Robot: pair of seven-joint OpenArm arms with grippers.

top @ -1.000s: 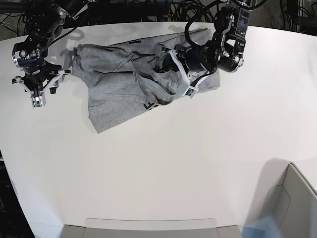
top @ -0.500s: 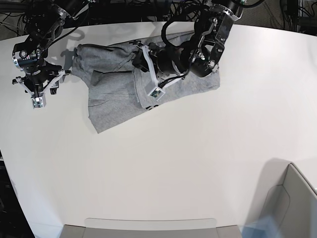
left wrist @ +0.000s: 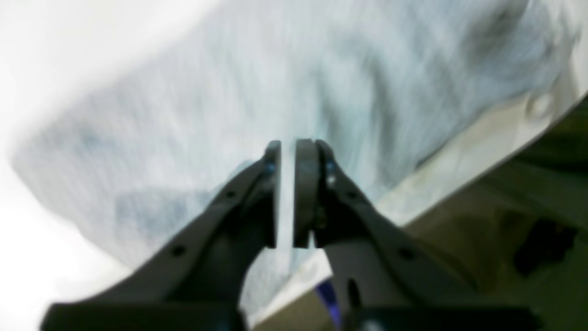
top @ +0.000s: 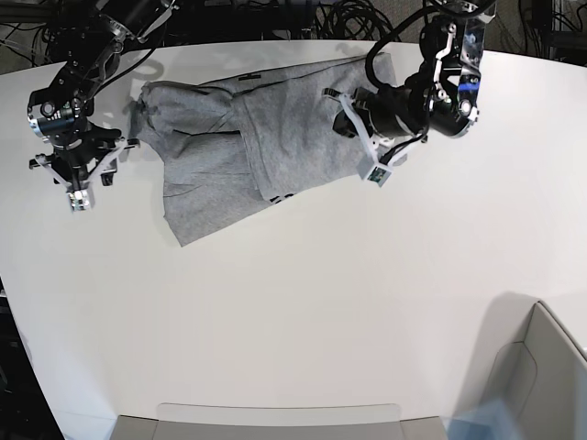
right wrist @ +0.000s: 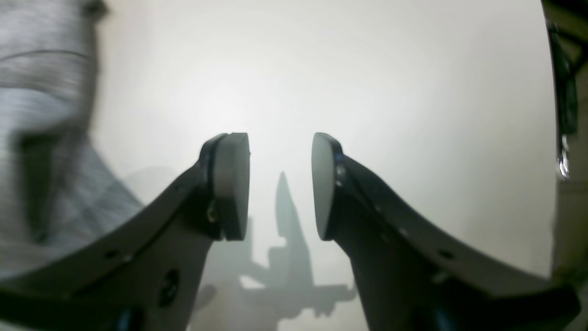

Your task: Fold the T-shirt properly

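Note:
The heather-grey T-shirt (top: 229, 137) lies partly folded on the white table (top: 303, 293), at the back and left of middle, with one layer laid over its right half. In the left wrist view the T-shirt (left wrist: 229, 92) is a blurred grey sheet under the fingers. My left gripper (top: 359, 133) hovers at the shirt's right edge. Up close, my left gripper (left wrist: 287, 154) has its pads almost together with nothing between them. My right gripper (top: 78, 167) hangs over bare table left of the shirt. In its own view my right gripper (right wrist: 280, 179) is open and empty, and the T-shirt (right wrist: 41, 115) shows at the left.
A grey box (top: 541, 367) stands at the front right corner. A flat grey tray (top: 275, 420) sits at the front edge. Black cables (top: 330, 18) crowd the space behind the table. The table's back edge (left wrist: 459, 161) runs close to my left gripper.
My left arm swung left across the shirt carrying a raised fold, then came back right. The fold now lies flat and those jaws have closed. My right arm barely shifted.

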